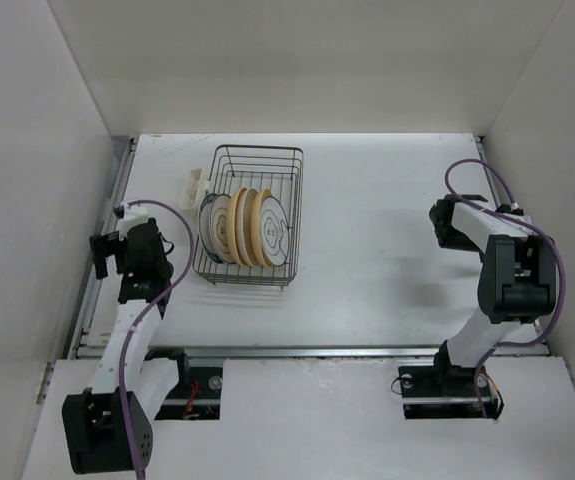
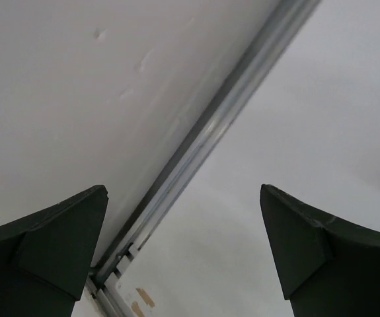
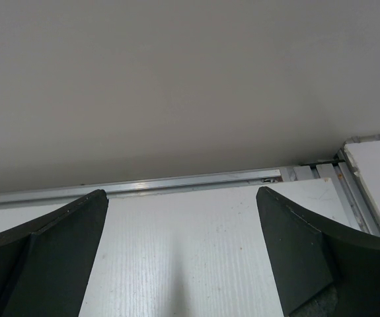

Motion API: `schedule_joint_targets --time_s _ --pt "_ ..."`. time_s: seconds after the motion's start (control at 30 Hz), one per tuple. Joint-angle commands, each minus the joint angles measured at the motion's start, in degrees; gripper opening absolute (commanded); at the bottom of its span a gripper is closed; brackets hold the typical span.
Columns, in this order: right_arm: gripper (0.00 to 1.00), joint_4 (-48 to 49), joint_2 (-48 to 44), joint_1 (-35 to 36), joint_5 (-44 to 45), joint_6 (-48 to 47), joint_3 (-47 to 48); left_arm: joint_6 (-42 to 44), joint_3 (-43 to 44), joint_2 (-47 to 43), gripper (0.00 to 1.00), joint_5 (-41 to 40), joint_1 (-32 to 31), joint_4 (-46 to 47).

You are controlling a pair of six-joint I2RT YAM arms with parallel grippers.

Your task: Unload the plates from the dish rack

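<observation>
The dish rack [image 1: 298,190], a dark wire basket, stands at the back left of the table. Several plates stand on edge in its near half: yellow-tan plates [image 1: 248,228] in the middle, a white dark-rimmed plate [image 1: 278,235] on the right and another [image 1: 209,222] on the left. My left gripper [image 1: 100,258] is open and empty left of the rack, facing the side wall; its wrist view [image 2: 183,191] shows only wall, rail and bare table. My right gripper [image 1: 440,225] is open and empty far right of the rack; its wrist view [image 3: 181,193] shows bare table. Neither wrist view shows the rack.
A cream plastic clip [image 1: 197,185] sits on the rack's left side. White walls close in the table on the left, back and right. A metal rail [image 2: 203,142] runs along the left edge, and another rail [image 3: 190,180] lies ahead of my right gripper.
</observation>
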Motion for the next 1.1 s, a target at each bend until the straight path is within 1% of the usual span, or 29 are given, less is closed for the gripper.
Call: schedule_joint_targets --time_s 0.0,0.03,0.07,0.1,0.13,0.2,0.23,0.3,0.33,0.4,0.43,0.47,0.5,0.53,0.57,0.6,0.63,0.67,0.7,0.73,0.77,0.8,0.83,0.87,0.9,0.93,0.97,1.0,1.07 --pt "1.0 -3.2 -1.0 -0.3 5.3 1.2 1.9 4.9 11.1 -4.1 1.0 10.9 -2.0 -10.1" --pt "1.0 -3.2 -1.0 -0.3 5.3 1.2 1.9 5.5 12.9 -4.1 1.0 13.7 -2.0 -12.4" --pt "1.0 -3.2 -1.0 -0.3 5.3 1.2 1.9 6.6 14.6 -4.9 1.0 17.3 -2.0 -16.8" --pt "1.0 -3.2 -1.0 -0.3 5.3 1.2 1.9 8.7 18.5 -4.9 1.0 21.2 -2.0 -19.7" --pt "1.0 -3.2 -1.0 -0.3 5.3 1.2 1.9 10.1 20.8 -4.9 1.0 30.1 -2.0 -22.7" --pt "1.0 -3.2 -1.0 -0.3 5.3 1.2 1.9 11.0 25.5 -4.1 1.0 37.5 -2.0 -29.9" --pt "1.0 -3.2 -1.0 -0.3 5.3 1.2 1.9 11.0 30.0 -4.1 1.0 42.3 -2.7 -31.5" --pt "1.0 -3.2 -1.0 -0.3 5.3 1.2 1.9 9.7 34.0 -2.3 1.0 46.1 -3.8 -34.7" --pt "1.0 -3.2 -1.0 -0.3 5.3 1.2 1.9 9.1 38.1 -1.6 1.0 47.9 -4.4 -35.9" --pt "1.0 -3.2 -1.0 -0.3 5.3 1.2 1.9 6.9 42.4 1.2 1.0 53.9 -4.4 -38.5" --pt "1.0 -3.2 -1.0 -0.3 5.3 1.2 1.9 6.9 44.4 2.1 1.0 56.2 -5.0 -41.9" --pt "1.0 -3.2 -1.0 -0.3 5.3 1.2 1.9 6.9 48.4 3.3 1.0 58.4 -5.1 -43.7" --pt "1.0 -3.2 -1.0 -0.3 5.3 1.2 1.9 6.9 50.7 6.0 1.0 61.8 -5.6 -45.7" --pt "1.0 -3.2 -1.0 -0.3 5.3 1.2 1.9 6.9 53.0 7.8 1.0 63.2 -5.6 -50.3" --pt "1.0 -3.2 -1.0 -0.3 5.3 1.2 1.9 6.9 59.1 10.1 1.0 64.1 -6.2 -53.3" --pt "1.0 -3.2 -1.0 -0.3 5.3 1.2 1.9 6.9 62.8 15.9 1.0 64.7 -6.2 -56.8" --pt "1.0 -3.2 -1.0 -0.3 5.3 1.2 1.9 6.9 66.9 19.4 1.0 64.1 -7.9 -60.7" --pt "1.0 -3.2 -1.0 -0.3 5.3 1.2 1.9 7.4 71.6 23.2 1.0 63.0 -9.0 -69.6" --pt "1.0 -3.2 -1.0 -0.3 5.3 1.2 1.9 8.0 81.7 27.1 1.0 59.6 -10.4 -74.4" --pt "1.0 -3.2 -1.0 -0.3 5.3 0.7 1.9 8.0 86.8 34.4 1.0 57.0 -13.8 -79.0" --pt "1.0 -3.2 -1.8 -0.3 4.6 -0.1 2.6 8.7 91.2 37.7 1.0 53.9 -15.7 -86.2" --pt "1.0 -3.2 -2.5 -0.3 4.6 -4.5 3.5 8.7 98.7 40.4 1.0 50.4 -17.5 -89.1" --pt "1.0 -3.2 -3.4 -0.3 4.6 -7.0 5.0 8.7 101.5 44.6 1.0 43.1 -19.3 -91.0" --pt "1.0 -3.2 -4.6 0.8 4.6 -9.4 8.5 8.1 103.7 46.2 1.0 39.6 -22.1 -93.2" --pt "1.0 -3.2 -6.9 1.7 4.6 -12.1 10.3 8.1 106.3 47.1 1.0 36.9 -23.1 -93.3" --pt "1.0 -3.2 -8.1 2.6 5.4 -17.2 12.0 7.2 106.3 47.8 1.0 32.5 -23.9 -93.3" --pt "1.0 -3.2 -9.2 3.7 6.0 -19.1 13.7 6.5 106.3 47.8 1.0 30.6 -25.3 -91.9" --pt "1.0 -3.2 -11.1 6.4 6.0 -20.8 17.8 5.6 105.5 47.8 1.0 29.5 -25.3 -89.1" --pt "1.0 -3.2 -11.8 10.2 6.0 -27.8 22.1 2.9 103.2 46.6 1.0 31.2 -25.8 -86.1"
